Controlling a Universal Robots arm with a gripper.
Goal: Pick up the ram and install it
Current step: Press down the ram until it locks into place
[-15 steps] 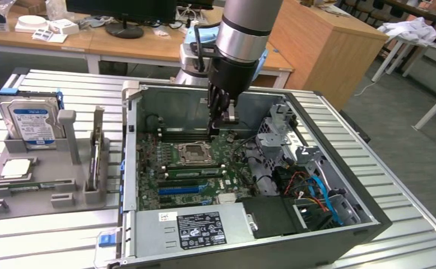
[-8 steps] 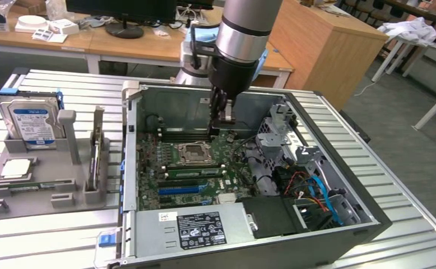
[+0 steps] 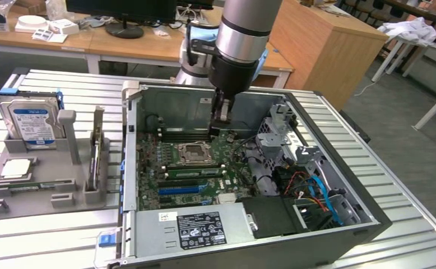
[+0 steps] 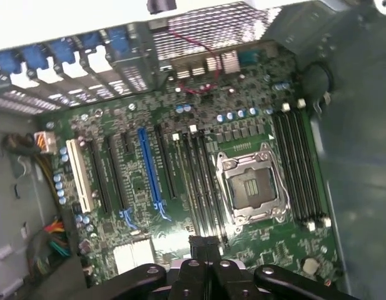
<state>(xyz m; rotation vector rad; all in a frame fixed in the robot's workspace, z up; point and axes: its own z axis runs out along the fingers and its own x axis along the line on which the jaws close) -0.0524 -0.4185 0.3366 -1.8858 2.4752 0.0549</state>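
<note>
the table [image 3: 46, 235] is ribbed bare metal, pale and dull. on it the computer case [image 3: 367, 221] is dark painted metal outside, matt grey sheet metal within. the motherboard [image 3: 203, 168] at the case's centre is green circuit board with a slight sheen; its empty chip socket [image 4: 250, 184] has a shiny metal frame, and the long slots [image 4: 149, 165] look like glossy blue, black and white plastic. at the table's 9 o'clock the holder [image 3: 31, 193] is matt grey plastic, carrying a hard drive [image 3: 29, 123] of brushed metal with a glossy blue label. the arm [image 3: 240, 39] is smooth satin metal. the desk [image 3: 330, 39] behind is wood.
</note>
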